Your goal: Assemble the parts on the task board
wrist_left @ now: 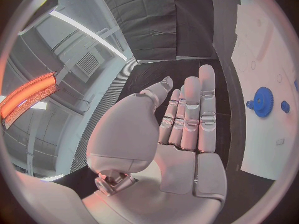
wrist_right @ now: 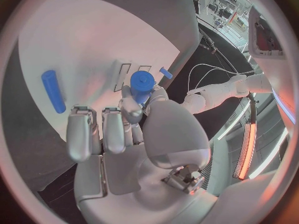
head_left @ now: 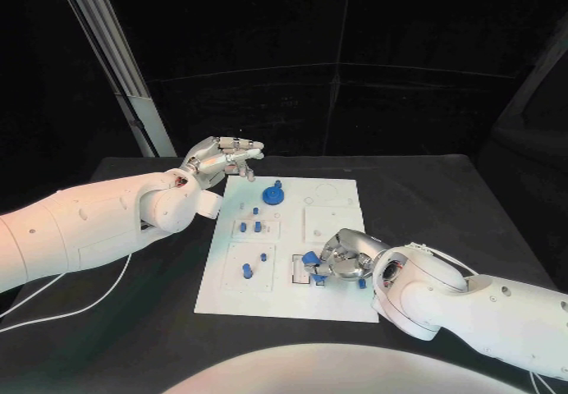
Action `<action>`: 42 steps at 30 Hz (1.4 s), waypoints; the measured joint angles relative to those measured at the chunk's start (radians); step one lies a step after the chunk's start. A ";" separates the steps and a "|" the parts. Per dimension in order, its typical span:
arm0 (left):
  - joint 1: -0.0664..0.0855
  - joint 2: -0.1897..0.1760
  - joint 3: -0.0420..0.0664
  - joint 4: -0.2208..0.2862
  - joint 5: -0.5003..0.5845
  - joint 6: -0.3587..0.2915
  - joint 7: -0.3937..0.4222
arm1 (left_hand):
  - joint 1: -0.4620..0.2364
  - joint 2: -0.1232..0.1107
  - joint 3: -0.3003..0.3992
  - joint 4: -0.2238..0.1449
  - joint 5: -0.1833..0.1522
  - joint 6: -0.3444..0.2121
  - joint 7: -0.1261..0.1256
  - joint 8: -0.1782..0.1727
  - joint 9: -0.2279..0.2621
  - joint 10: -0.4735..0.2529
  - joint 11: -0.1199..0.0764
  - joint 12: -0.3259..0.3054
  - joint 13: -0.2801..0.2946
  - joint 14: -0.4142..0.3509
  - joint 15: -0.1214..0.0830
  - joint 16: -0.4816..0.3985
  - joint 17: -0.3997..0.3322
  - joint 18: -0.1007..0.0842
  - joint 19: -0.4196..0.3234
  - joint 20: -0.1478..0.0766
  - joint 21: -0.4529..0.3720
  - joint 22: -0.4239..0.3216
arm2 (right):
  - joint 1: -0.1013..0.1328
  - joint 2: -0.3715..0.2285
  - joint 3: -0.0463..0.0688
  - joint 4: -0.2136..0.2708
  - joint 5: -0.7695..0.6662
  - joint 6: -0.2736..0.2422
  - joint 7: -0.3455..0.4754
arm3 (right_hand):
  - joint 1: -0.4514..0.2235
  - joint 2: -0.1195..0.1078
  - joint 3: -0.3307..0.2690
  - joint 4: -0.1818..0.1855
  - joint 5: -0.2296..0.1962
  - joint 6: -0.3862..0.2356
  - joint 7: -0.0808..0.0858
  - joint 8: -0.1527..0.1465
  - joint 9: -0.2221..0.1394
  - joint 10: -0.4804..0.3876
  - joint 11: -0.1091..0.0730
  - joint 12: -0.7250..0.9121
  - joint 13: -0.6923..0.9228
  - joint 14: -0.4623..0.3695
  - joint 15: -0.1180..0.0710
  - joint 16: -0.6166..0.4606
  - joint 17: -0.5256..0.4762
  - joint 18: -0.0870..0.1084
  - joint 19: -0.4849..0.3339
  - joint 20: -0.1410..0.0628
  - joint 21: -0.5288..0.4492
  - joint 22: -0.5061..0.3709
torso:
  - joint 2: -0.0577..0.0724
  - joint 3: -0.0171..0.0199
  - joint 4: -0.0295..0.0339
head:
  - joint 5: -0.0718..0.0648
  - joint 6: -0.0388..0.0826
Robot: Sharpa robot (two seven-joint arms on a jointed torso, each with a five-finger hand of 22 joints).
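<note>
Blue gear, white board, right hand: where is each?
blue gear (head_left: 273, 195), head view, on its toothed disc.
task board (head_left: 337, 215), head view, on a bare patch.
right hand (head_left: 340, 253), head view, on its back.

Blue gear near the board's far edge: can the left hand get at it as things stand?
Probably yes: the left hand hovers empty just beside the blue gear, with nothing between them; the right hand works at the near edge.

A matt white board (head_left: 326, 246) lies on a matt black table (head_left: 474, 197), carrying smooth blue plastic parts, among them a toothed gear (head_left: 273, 195) and a cylinder (wrist_right: 142, 84). Both hands, left (head_left: 225, 158) and right (head_left: 343, 253), show brushed silver metal; the arms wear glossy white plastic shells. Black cloth hangs behind.
</note>
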 measured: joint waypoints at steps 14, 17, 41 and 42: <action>0.000 0.000 0.000 0.001 0.000 0.001 -0.001 | 0.000 0.000 0.000 0.000 0.000 0.000 0.000 0.000 0.000 0.000 0.000 0.000 0.000 0.000 0.000 0.000 0.000 0.000 0.000 0.000 0.000 0.000 | 0.000 0.050 0.001 -0.035 0.012 0.013 -0.032 | -0.034 0.019 -0.016 0.002 -0.014 0.010 -0.003 0.002 0.015 0.007 -0.007 -0.016 -0.004 0.000 -0.007 0.000 -0.003 0.000 0.000 -0.007 0.000 0.000 | 0.000 0.0003 -0.0018 | 0.003 -0.002; 0.000 0.000 0.000 0.001 0.000 0.001 -0.001 | 0.000 0.000 0.000 0.000 0.000 0.000 0.000 0.000 0.000 0.000 0.000 0.000 0.000 0.000 0.000 0.000 0.000 0.000 0.000 0.000 0.000 0.000 | 0.000 0.057 0.001 -0.042 0.012 0.019 -0.038 | -0.063 0.027 -0.034 0.001 -0.058 0.028 -0.016 0.002 0.022 0.011 -0.011 -0.024 -0.006 -0.004 -0.011 -0.005 -0.005 0.000 0.000 -0.007 0.000 0.000 | 0.000 0.0003 -0.0018 | 0.003 -0.002; 0.000 -0.002 0.000 0.002 0.000 0.001 -0.002 | 0.000 0.000 0.000 0.000 0.000 -0.004 0.004 0.000 -0.001 -0.007 0.000 0.000 -0.001 0.000 0.000 0.000 -0.002 0.000 0.000 0.000 0.000 -0.001 | 0.001 0.074 0.001 -0.039 -0.047 0.049 -0.050 | -0.069 -0.018 -0.060 -0.088 -0.352 0.056 -0.044 -0.002 0.051 -0.019 -0.004 -0.135 -0.061 -0.007 -0.015 -0.063 -0.062 0.000 -0.029 -0.010 -0.032 -0.012 | -0.001 0.0020 -0.0031 | 0.006 -0.002; 0.000 -0.003 0.000 0.002 0.000 0.001 -0.002 | 0.000 0.000 0.000 0.000 0.000 -0.004 0.004 0.000 -0.001 -0.007 0.000 0.000 -0.001 0.000 0.000 0.000 -0.002 0.000 0.000 0.000 0.000 -0.001 | 0.001 0.073 0.001 -0.038 -0.049 0.052 -0.049 | -0.046 -0.018 -0.056 -0.099 -0.352 0.056 -0.044 -0.002 0.053 -0.019 -0.004 -0.135 -0.060 -0.007 -0.015 -0.063 -0.060 0.000 -0.029 -0.010 -0.032 -0.011 | -0.001 0.0020 -0.0031 | 0.006 -0.003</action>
